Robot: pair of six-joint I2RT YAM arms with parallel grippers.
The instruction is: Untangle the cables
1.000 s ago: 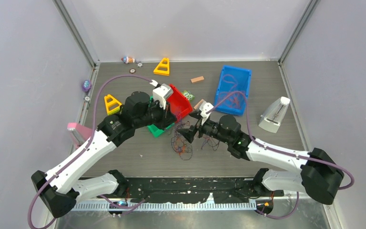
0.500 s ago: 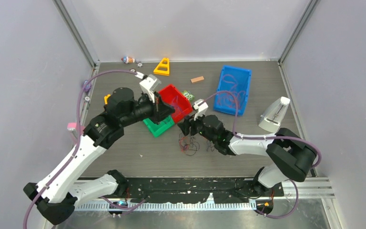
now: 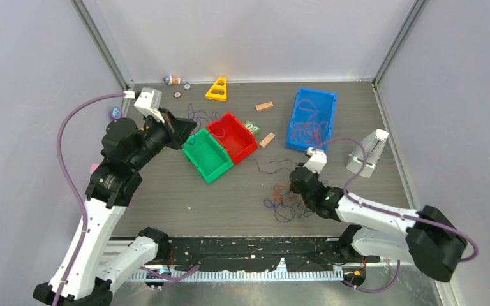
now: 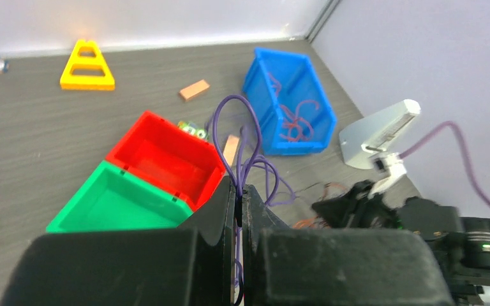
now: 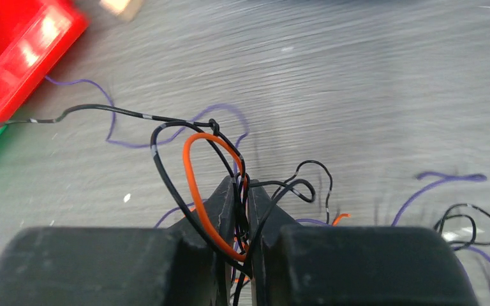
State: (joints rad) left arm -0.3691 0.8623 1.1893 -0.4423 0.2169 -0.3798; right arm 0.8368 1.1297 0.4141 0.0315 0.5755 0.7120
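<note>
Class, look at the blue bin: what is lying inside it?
Inside the blue bin lies a loose heap of thin orange-red cables, spread over its floor. Whether anything smaller lies beneath them cannot be seen, since the strands cover that spot.

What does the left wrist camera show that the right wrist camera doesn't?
Only the left wrist view: the left gripper shut on a purple cable, plus the blue bin, a yellow triangle and a wooden block. Only the right wrist view: the right gripper shut on black and orange cables. Both: the red bin, some purple cable and the grey table.
</note>
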